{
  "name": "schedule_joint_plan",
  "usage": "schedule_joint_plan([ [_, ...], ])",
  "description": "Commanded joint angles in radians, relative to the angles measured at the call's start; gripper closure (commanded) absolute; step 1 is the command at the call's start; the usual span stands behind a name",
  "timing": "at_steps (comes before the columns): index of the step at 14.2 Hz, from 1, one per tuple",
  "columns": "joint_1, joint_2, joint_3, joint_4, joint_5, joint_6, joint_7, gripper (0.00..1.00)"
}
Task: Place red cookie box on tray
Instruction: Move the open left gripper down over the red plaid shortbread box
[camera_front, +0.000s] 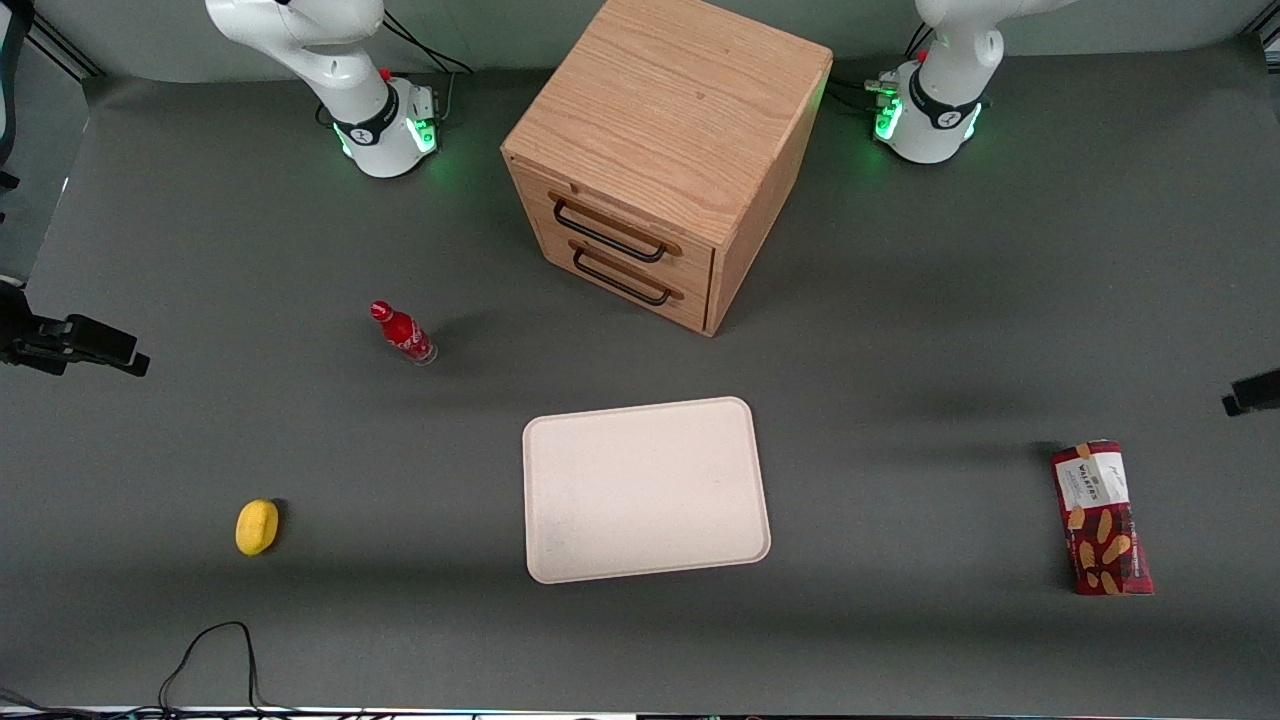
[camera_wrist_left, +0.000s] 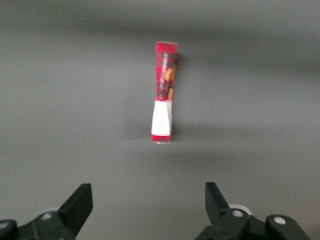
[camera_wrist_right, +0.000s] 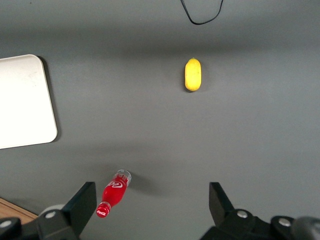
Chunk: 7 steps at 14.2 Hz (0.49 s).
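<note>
Hovering above the table (camera_front: 900, 640) at the working arm's end, gripper (camera_wrist_left: 149, 200) pointing straight down, fingers (camera_wrist_left: 80, 200) spread wide apart with nothing between them. Standing on a long narrow side on the grey mat directly under that wrist camera, box (camera_wrist_left: 164, 92) well clear of both fingertips, not touched. Showing its narrow side in the wrist view, white label end nearest the fingers, dark-red patterned end pointing away. Sitting alone in the front view, box (camera_front: 1101, 517) near the working arm's end of the table, long axis running roughly toward the front camera, white label end farther from that camera, cookie pictures on the nearer half. Resting well apart from the box, tray (camera_front: 560, 440) near the table's middle, cream-white, rim down flat on the mat, nothing on it. Standing farther from the camera than the tray, wooden cabinet (camera_front: 665, 130) with two black-handled drawers (camera_front: 620, 260) turned at an angle. Lying on its side toward the parked arm's end, small red bottle (camera_front: 403, 333). Sitting nearer the camera than that bottle, yellow lemon (camera_front: 257, 526).
</note>
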<state>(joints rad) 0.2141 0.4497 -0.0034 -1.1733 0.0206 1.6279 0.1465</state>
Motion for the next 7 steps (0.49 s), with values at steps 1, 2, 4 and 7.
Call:
schedule_joint_plan([
  [1, 0.013, 0.119, -0.009, 0.15, -0.002, -0.025, 0.054, 0.0],
  [2, 0.022, 0.124, -0.01, 0.146, -0.002, -0.031, 0.126, 0.0],
  [4, 0.022, 0.136, -0.009, 0.139, -0.004, -0.033, 0.176, 0.0],
  [7, 0.005, 0.171, -0.012, 0.139, -0.004, -0.014, 0.168, 0.0],
])
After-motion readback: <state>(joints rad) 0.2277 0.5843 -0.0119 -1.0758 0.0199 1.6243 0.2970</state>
